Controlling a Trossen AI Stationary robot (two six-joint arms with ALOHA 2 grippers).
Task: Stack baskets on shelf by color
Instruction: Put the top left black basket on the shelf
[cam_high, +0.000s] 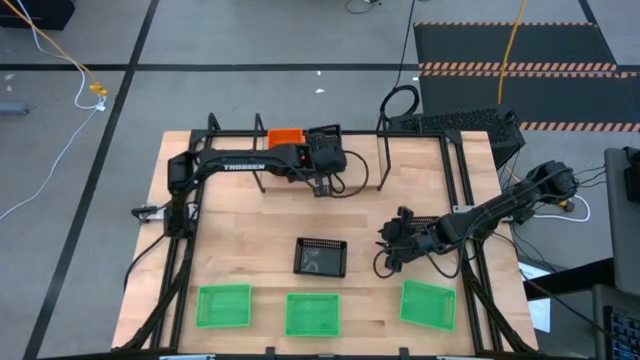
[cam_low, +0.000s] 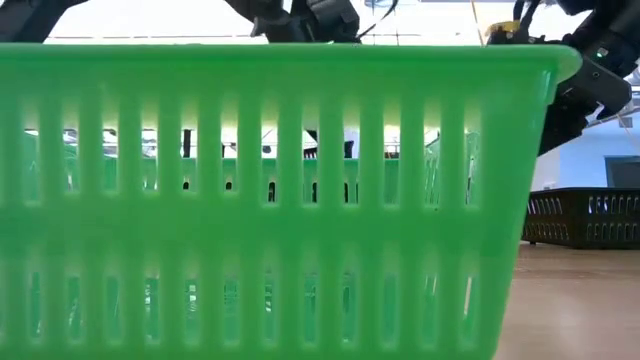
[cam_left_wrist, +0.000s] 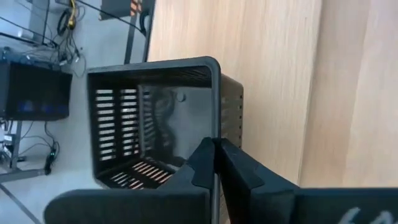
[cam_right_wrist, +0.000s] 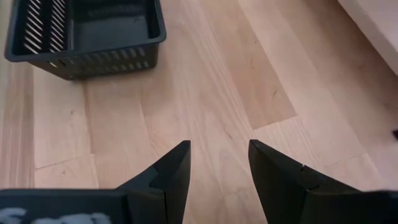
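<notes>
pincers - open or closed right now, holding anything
Left pincer: shut on the rim of a black basket at the shelf.
Right pincer: open, empty, over bare table.

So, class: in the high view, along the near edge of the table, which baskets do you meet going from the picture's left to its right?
Left green basket → middle green basket → right green basket, which lies below the right gripper.
</notes>
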